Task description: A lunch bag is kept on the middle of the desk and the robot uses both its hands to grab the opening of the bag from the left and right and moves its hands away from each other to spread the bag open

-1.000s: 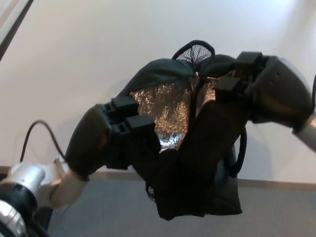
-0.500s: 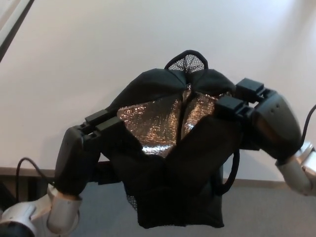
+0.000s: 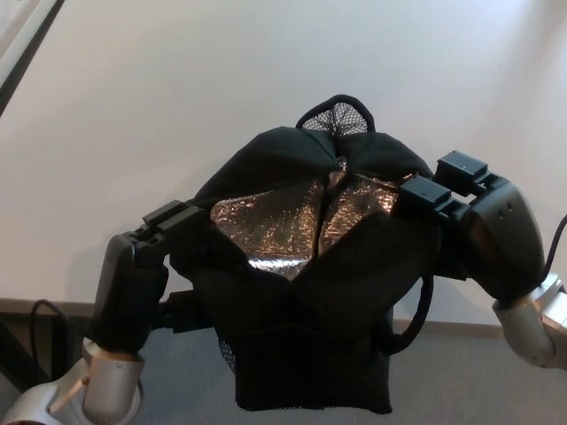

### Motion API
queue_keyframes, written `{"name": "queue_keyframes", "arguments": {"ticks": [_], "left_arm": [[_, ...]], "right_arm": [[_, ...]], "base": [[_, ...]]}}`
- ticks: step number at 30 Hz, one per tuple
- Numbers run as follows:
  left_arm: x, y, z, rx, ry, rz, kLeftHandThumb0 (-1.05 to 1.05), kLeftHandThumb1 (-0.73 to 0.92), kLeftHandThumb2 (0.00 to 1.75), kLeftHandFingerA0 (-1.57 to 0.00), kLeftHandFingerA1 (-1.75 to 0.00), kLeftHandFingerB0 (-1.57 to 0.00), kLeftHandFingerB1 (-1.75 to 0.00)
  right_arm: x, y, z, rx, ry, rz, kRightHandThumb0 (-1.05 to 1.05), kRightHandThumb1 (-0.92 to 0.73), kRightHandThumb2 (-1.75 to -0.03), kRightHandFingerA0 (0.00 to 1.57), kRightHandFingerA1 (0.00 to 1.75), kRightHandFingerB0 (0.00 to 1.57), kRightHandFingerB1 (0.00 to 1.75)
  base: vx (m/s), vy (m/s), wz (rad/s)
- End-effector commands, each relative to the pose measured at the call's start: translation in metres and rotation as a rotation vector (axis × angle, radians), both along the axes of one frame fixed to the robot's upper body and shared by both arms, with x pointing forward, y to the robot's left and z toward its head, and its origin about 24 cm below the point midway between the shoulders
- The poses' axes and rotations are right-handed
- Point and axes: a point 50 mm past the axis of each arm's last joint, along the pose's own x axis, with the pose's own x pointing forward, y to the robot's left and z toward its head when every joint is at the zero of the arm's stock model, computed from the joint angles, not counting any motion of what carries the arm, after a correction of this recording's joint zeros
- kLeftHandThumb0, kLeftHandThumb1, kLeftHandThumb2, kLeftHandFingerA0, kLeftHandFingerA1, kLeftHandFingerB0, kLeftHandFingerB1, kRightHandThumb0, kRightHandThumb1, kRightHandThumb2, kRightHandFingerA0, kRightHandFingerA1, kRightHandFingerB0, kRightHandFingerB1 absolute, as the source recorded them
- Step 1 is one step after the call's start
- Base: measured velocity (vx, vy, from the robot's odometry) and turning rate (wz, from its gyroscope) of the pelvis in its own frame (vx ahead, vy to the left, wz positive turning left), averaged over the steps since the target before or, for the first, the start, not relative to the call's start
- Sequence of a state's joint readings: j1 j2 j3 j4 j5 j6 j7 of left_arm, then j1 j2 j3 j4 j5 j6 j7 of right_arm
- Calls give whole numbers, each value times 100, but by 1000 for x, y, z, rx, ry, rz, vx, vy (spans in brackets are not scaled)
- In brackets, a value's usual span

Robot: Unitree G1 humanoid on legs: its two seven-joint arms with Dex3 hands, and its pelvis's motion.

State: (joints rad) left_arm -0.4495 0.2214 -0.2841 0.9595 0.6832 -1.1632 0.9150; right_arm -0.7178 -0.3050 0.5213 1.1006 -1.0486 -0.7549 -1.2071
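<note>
Between your two hands hangs the lunch bag [image 3: 310, 328], lifted over the near edge of the desk [image 3: 159, 115]. No brand, label or writing is legible on it. Your left hand [image 3: 146, 266] grasps the left rim; your right hand [image 3: 483, 226] grasps the right rim. Compared with half a second ago, the hands sit slightly farther apart and the silver lining [image 3: 283, 221] shows wider.
</note>
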Motion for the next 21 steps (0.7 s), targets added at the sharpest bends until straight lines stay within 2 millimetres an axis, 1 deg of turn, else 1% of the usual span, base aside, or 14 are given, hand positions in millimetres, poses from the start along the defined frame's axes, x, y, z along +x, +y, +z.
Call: {"name": "queue_keyframes", "arguments": {"ticks": [1, 2, 5, 6, 10, 11, 12, 14, 16, 17, 18, 19, 20, 21], "left_arm": [[-3, 19, -2, -50, 37, 75, -19, 51, 116, -88, -156, -85, -136], [-5, 19, -4, -43, 41, 81, -21, 53, 112, -87, -158, -84, -137], [-5, 19, -4, -49, 46, 81, -19, 52, 114, -88, -156, -85, -135], [-4, 19, -2, -60, 44, 79, -20, 52, 114, -91, -154, -90, -134], [-1, 15, 7, -45, -12, 67, -18, 52, 118, -87, -155, -85, -135], [2, 10, 14, -25, -50, 40, -18, 45, 124, -89, -155, -88, -135], [3, 7, 18, -16, -72, 23, -18, 45, 124, -89, -155, -88, -135], [6, -9, 34, -16, -156, -51, -21, 54, 102, -88, -153, -88, -133], [7, -21, 43, -44, -191, -99, -21, 55, 102, -89, -152, -89, -131], [8, -37, 55, -66, -231, -165, -21, 53, 100, -89, -146, -86, -125], [7, -51, 65, -72, -269, -219, -21, 53, 100, -89, -146, -86, -125], [6, -62, 74, -56, -304, -253, -22, 53, 97, -93, -133, -89, -117], [6, -66, 79, -44, -321, -264, -20, 46, 107, -101, -112, -95, -101], [5, -70, 84, -28, -339, -275, -20, 46, 107, -101, -112, -95, -101]], "right_arm": [[3, -23, 1, 19, -20, -142, -27, -58, -58, 81, 165, 70, 154], [2, -23, 0, 15, -20, -136, -27, -57, -58, 81, 165, 71, 153], [2, -22, 1, 18, -23, -126, -27, -56, -57, 82, 164, 70, 153], [4, -21, 3, 13, -27, -123, -26, -57, -57, 82, 164, 70, 153], [11, -16, 13, -27, -39, -101, -24, -57, -59, 83, 162, 73, 152], [15, -12, 18, -44, -46, -83, -25, -57, -60, 83, 160, 76, 148], [17, -9, 21, -55, -51, -72, -25, -57, -60, 83, 160, 76, 148], [23, 5, 33, -96, -93, -23, -28, -58, -61, 85, 155, 79, 140], [27, 14, 40, -113, -132, 1, -30, -58, -61, 84, 157, 79, 141], [32, 25, 52, -129, -171, 29, -28, -60, -61, 85, 154, 85, 118], [36, 34, 62, -140, -196, 53, -28, -60, -61, 85, 154, 85, 118], [40, 42, 73, -158, -225, 68, -25, -58, -60, 85, 153, 84, 119], [43, 45, 79, -165, -243, 67, -25, -56, -56, 89, 143, 85, 111], [45, 49, 85, -173, -266, 63, -25, -56, -56, 89, 143, 85, 111]], "base": [[0, 0, 0], [0, 0, 0], [0, 0, 0], [0, 0, 0], [0, 0, 0], [0, 0, 0], [0, 0, 0], [0, 0, 0], [0, 0, 0], [0, 0, 0], [0, 0, 0], [0, 0, 0], [0, 0, 0], [0, 0, 0]]}}
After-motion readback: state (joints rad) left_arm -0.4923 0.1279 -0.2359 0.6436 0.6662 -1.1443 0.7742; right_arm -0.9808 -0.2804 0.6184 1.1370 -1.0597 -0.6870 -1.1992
